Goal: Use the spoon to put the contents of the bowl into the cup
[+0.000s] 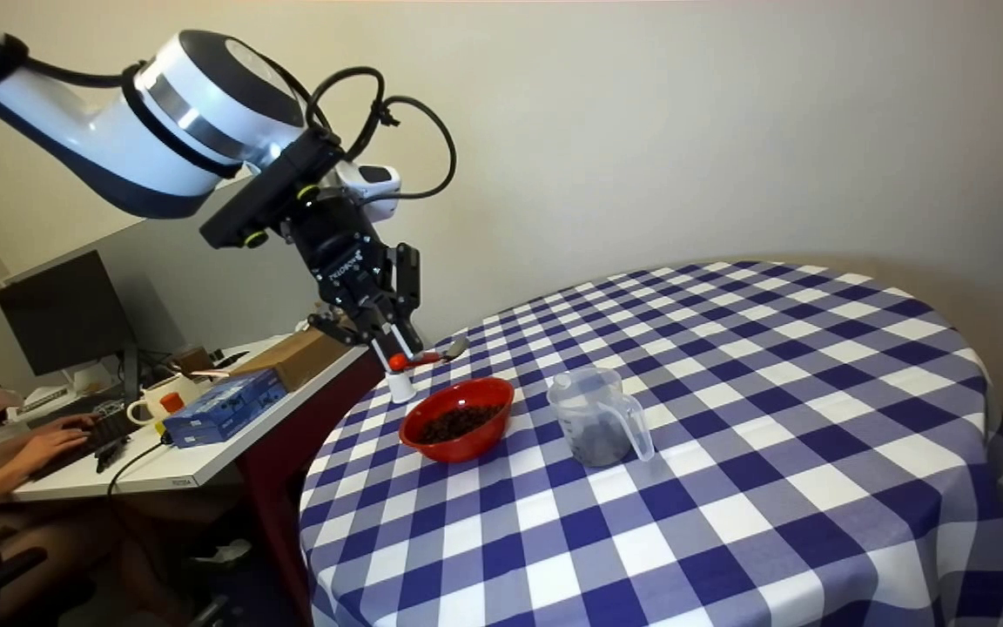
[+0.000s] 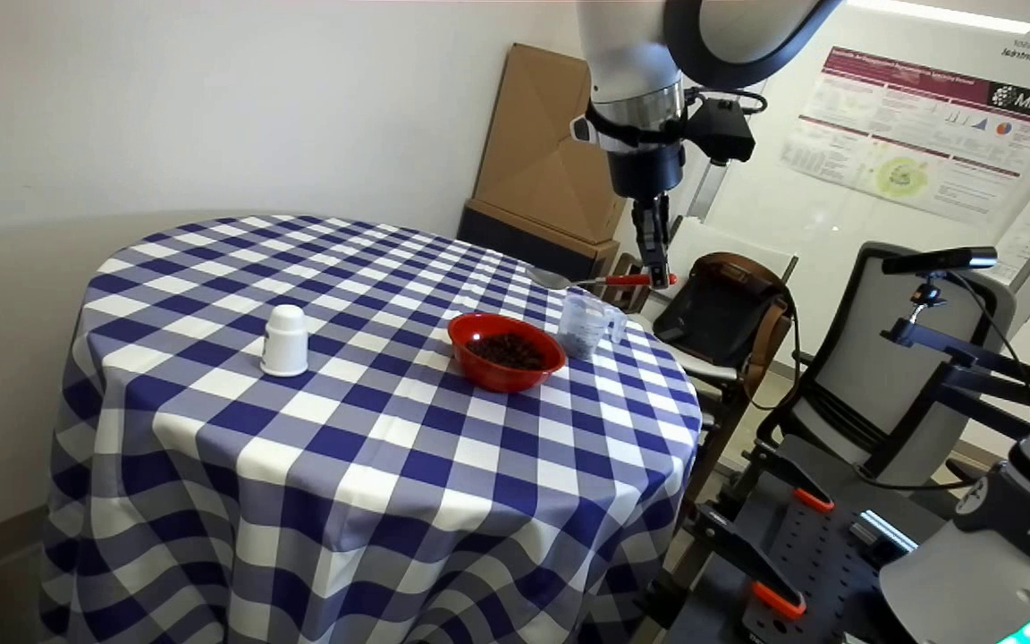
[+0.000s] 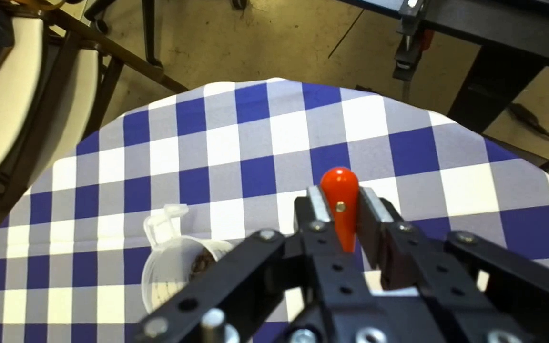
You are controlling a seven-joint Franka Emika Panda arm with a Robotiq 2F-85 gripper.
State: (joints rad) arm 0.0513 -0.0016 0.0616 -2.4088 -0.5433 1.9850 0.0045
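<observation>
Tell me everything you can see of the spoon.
The spoon has a glossy red handle, rounded at the end with a small pale dot, and a silvery, metal-looking head. The gripper pinches it near that end, holding it seemingly level above the table. I cannot tell whether the head carries anything.

– Look at that box (image 1: 221, 413), bright blue, in an exterior view, tight by the right edge of the desk (image 1: 153, 466), close to the near right corner!

– And there's a carton (image 1: 306, 357) behind it along that same edge, partly covered. A mug (image 1: 151, 401) just left of the box, further in.

– Oh, the monitor (image 1: 66, 313), standing well back from the near edge!

– A cable (image 1: 111, 492) spilling over that near edge, too.

– Out beyond the right edge, it's checked cloth (image 1: 771, 366), a white bottle (image 1: 401, 386) upright on it in both exterior views!

– And in an exterior view, a bag (image 2: 712, 313), an office chair (image 2: 873, 376), a poster (image 2: 913, 130).
</observation>
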